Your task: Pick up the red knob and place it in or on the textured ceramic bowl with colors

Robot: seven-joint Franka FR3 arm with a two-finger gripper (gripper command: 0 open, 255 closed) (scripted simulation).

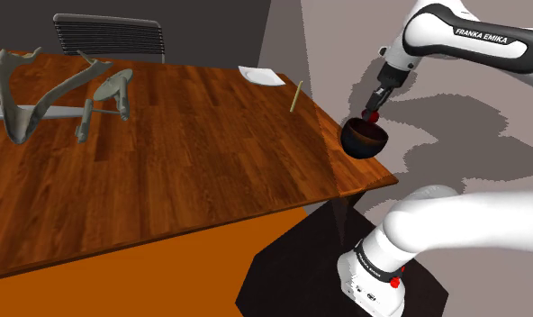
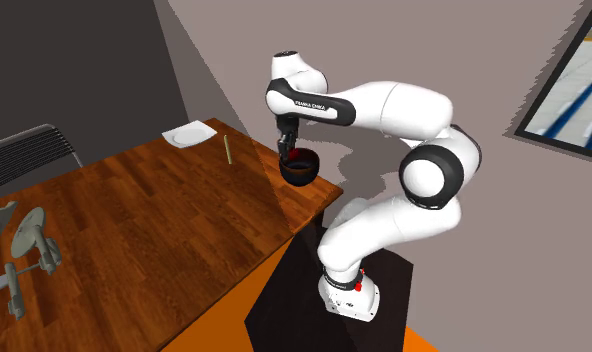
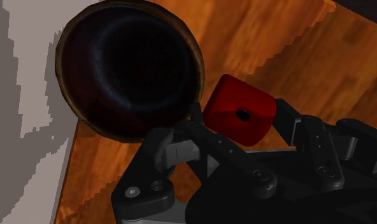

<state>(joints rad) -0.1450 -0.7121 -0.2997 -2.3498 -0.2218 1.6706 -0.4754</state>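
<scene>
Gripper (image 1: 375, 108) jaws pinching red knob (image 3: 239, 116), held just above dark bowl (image 3: 127, 70). Bowl on wooden table (image 1: 184, 189), at corner nearest arm. Beyond: wooden stick (image 1: 295, 96), white plate (image 1: 260, 76), chair (image 1: 112, 36).

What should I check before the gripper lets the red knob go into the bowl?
1. The red knob is clasped between the gripper fingers: ok.
2. The bowl is upright and empty: ok.
3. The knob is over the bowl's opening: cannot tell; in the wrist view it sits beside the rim.
4. The bowl rests safely on the table: cannot tell; it stands at the very corner.
5. The stick and white plate lie apart from the bowl: ok.
</scene>
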